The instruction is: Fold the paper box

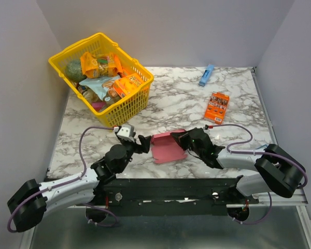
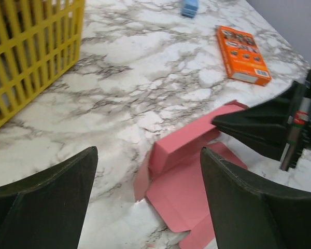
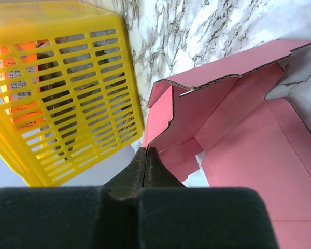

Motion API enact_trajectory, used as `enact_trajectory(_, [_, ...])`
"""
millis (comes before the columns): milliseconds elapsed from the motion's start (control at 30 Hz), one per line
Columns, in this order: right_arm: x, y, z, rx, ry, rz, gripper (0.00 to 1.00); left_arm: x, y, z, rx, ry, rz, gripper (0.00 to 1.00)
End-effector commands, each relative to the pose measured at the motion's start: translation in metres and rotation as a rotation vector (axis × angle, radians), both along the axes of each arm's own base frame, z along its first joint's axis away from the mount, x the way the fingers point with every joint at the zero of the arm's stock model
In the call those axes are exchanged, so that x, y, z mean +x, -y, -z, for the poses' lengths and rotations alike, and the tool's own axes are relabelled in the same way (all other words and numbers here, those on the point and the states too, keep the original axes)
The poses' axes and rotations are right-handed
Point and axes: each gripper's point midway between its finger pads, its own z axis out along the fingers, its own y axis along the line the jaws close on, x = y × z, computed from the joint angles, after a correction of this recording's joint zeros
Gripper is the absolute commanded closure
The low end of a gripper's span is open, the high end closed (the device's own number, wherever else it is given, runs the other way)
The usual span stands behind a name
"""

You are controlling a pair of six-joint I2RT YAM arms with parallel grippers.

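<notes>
Seen from above, a marble counter [image 1: 186, 98] holds a yellow basket [image 1: 101, 78] of groceries at the far left.

In front of the basket, near the counter's front edge, the left gripper [image 1: 145, 143] points to the right. Its jaws are wide apart and hold nothing.

Just beyond their tips, directly ahead, lies the paper box [image 1: 167, 148]. It is pink and partly formed. A flat panel lies on the counter, and one raised wall stands along its far side. That wall runs roughly left to right, from one gripper toward the other.

The right gripper [image 1: 180, 138] reaches in from the right. Its jaws are pressed together, with the tips touching about the middle of the raised wall. Its wrist camera cannot settle whether a sliver of card is pinched between them.

The box therefore sits between the two arms. The right arm is already on it, and the left arm is just short of it. I judge that the left jaws could straddle the wall's near end by moving straight forward.
</notes>
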Motion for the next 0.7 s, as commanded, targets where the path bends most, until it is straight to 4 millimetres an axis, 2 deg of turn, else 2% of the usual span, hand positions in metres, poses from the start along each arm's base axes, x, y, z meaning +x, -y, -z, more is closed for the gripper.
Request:
enact_trajectory(0, [-0.003,0.021,0.025,-0.118,-0.01,0.03,0.99,0.008,-0.032,0.045,-0.012,-0.23,-0.115,0.11])
enact_trajectory(167, [-0.004,0.018,0.023,-0.11,0.001,0.019,0.99,0.014,-0.04,0.07,0.069,-0.317,-0.154,0.13])
enact_trajectory(233, [-0.004,0.019,0.023,-0.106,0.004,0.019,0.99,0.014,-0.038,0.085,0.11,-0.361,-0.144,0.13])
enact_trajectory(300, [-0.003,0.018,0.021,-0.101,0.009,0.02,0.99,0.016,-0.03,0.087,0.111,-0.366,-0.116,0.14])
enact_trajectory(333, [-0.004,0.019,0.022,-0.102,0.01,0.021,0.99,0.015,-0.028,0.097,0.138,-0.389,-0.106,0.15])
enact_trajectory(433, [-0.004,0.02,0.023,-0.105,0.01,0.02,0.99,0.02,-0.021,0.102,0.173,-0.39,-0.078,0.16])
enact_trajectory(567, [-0.005,0.019,0.024,-0.105,0.007,0.019,0.99,0.022,0.001,0.093,0.148,-0.334,0.033,0.18])
enact_trajectory(667, [-0.005,0.018,0.024,-0.105,0.007,0.013,0.99,0.022,0.009,0.091,0.144,-0.312,0.075,0.18])
